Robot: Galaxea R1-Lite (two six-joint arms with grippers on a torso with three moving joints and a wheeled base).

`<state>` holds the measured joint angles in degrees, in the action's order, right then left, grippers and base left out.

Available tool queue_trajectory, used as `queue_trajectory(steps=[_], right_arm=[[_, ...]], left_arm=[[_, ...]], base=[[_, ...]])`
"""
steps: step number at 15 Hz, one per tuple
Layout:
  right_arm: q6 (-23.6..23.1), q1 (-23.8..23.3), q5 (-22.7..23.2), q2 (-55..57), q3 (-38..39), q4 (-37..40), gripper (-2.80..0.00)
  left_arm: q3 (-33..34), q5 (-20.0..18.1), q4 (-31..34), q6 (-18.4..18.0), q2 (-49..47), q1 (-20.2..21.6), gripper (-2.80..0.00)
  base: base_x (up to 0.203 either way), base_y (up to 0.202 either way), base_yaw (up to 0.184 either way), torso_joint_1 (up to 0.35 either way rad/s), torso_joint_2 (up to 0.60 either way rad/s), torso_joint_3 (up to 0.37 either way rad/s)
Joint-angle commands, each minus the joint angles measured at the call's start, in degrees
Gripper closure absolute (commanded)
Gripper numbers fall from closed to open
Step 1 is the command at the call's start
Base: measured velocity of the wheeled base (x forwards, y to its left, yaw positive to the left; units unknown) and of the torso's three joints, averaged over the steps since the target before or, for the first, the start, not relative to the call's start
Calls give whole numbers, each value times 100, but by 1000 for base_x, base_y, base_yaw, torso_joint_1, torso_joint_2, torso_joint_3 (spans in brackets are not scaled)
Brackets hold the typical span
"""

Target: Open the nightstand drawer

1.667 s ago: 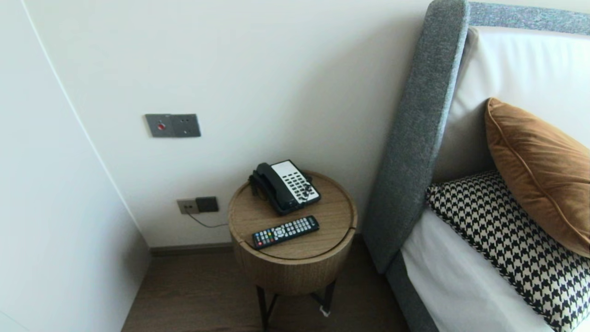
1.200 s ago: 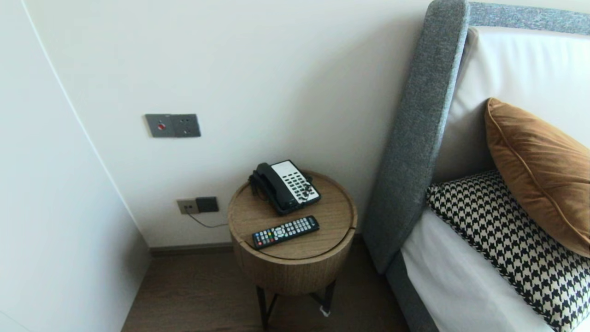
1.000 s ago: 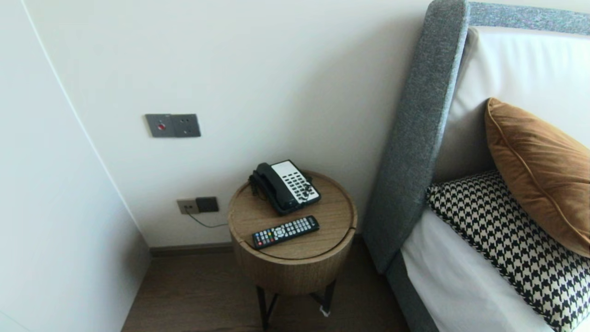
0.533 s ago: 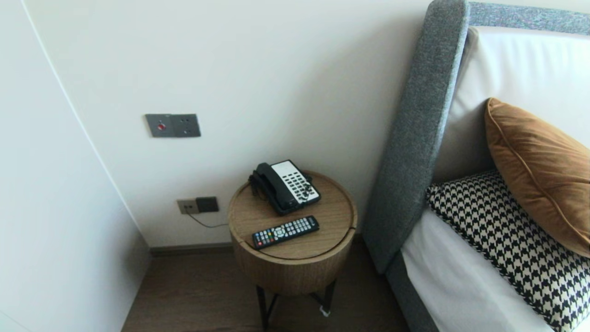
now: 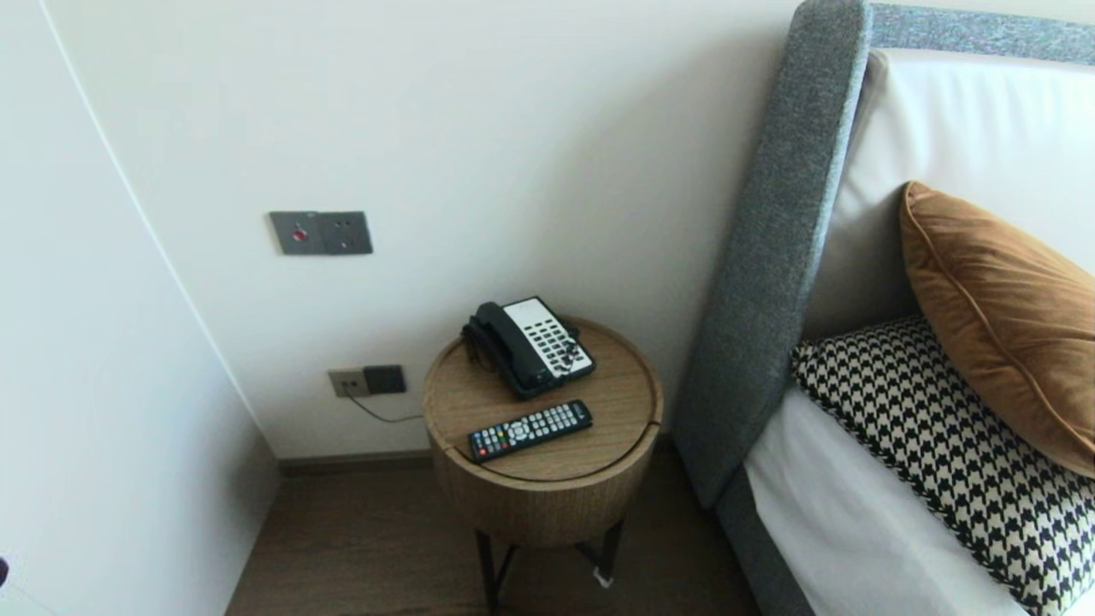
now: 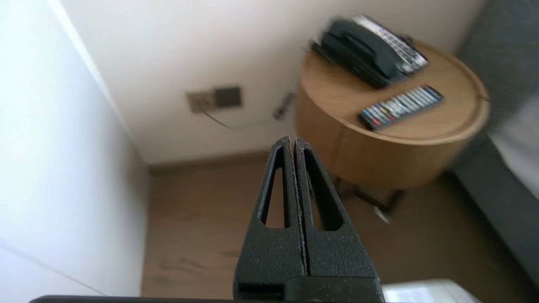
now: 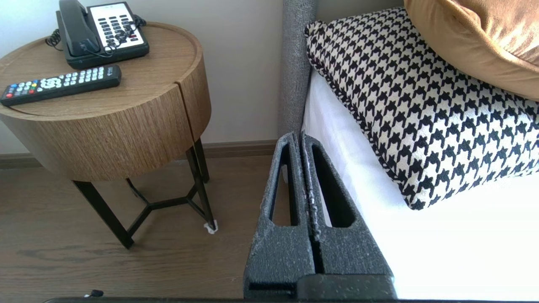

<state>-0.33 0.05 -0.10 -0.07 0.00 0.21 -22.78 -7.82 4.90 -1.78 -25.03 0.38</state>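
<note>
The one change across the head view is at its near left edge, where a dark sliver (image 5: 2, 571) now shows that was absent from all 4 earlier pictures. It is probably part of the left arm coming up, though too little shows to be sure. Everything else lies as it did. The remote control (image 5: 529, 430) is flat on the near half of the round side table (image 5: 547, 492), and the telephone (image 5: 529, 346) sits just behind it on the far half with its handset on the cradle. So the left arm seems to be the 1 at work, and nothing on the table has been touched. The left gripper (image 6: 293, 139) has its 2 fingers pressed together and holds nothing. It hangs in the air over the floor to the left of the table, near the wall with the socket (image 5: 368, 380), well apart from the remote control. The right gripper (image 7: 300, 135) is parked low on the right, fingers likewise closed and empty, above the floor beside the edge of the bed (image 5: 838, 522), where a houndstooth pillow (image 5: 941, 453) lies under a brown cushion (image 5: 1001, 316).
</note>
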Motion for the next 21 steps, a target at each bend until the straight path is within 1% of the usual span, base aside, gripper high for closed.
queue_trajectory(steps=[1,2,3,4,5,6,7,9,10,12,13,15,16,19,20,21], right_arm=[[-2,4,1,-1,0,-3,0],[-2,-5,1,-1,0,-3,0],[-2,4,1,-1,0,-3,0],[-2,4,1,-1,0,4,0],[-2,4,1,-1,0,-3,0],[-2,-1,1,-1,0,1,0],[-2,4,1,-1,0,-3,0],[-2,2,1,-1,0,-3,0],[-2,-1,1,-1,0,-3,0],[-2,4,1,-1,0,-3,0],[-2,4,1,-1,0,-3,0],[-2,4,1,-1,0,-3,0],[-2,4,1,-1,0,-3,0],[-2,4,1,-1,0,5,0],[-2,-2,1,-1,0,-2,0],[-2,-5,1,-10,0,-3,0]], left_arm=[[-627,-164,30,30,-1734,-24,0],[-889,-203,86,41,-2223,-90,0],[-1252,-197,266,46,-2645,-246,0],[-1723,-134,635,61,-2955,-568,0],[-2040,-56,1009,134,-3288,-938,0],[-2316,34,1279,353,-3660,-1328,0],[-2535,141,1413,691,-4057,-1680,0],[-2907,354,1522,1264,-4879,-2271,0],[-3091,418,1547,1463,-5299,-2539,0],[-3439,490,1454,1838,-6143,-3030,0],[-3597,514,1278,2013,-6559,-3295,0],[-3829,559,867,2202,-7277,-3711,0],[-3959,572,722,2271,-7596,-3843,0],[-4350,611,449,2594,-8342,-3969,0],[-4398,619,313,2663,-8529,-3975,0],[-4404,636,42,2691,-8724,-3975,0]], base=[[0,0,0,0,0,0],[0,0,0,0,0,0],[0,0,0,0,0,0],[0,0,0,0,0,0],[0,0,0,0,0,0],[0,0,0,0,0,0],[0,0,0,0,0,0],[0,0,0,0,0,0],[0,0,0,0,0,0],[0,0,0,0,0,0],[0,0,0,0,0,0],[0,0,0,0,0,0],[0,0,0,0,0,0],[0,0,0,0,0,0],[0,0,0,0,0,0],[0,0,0,0,0,0]])
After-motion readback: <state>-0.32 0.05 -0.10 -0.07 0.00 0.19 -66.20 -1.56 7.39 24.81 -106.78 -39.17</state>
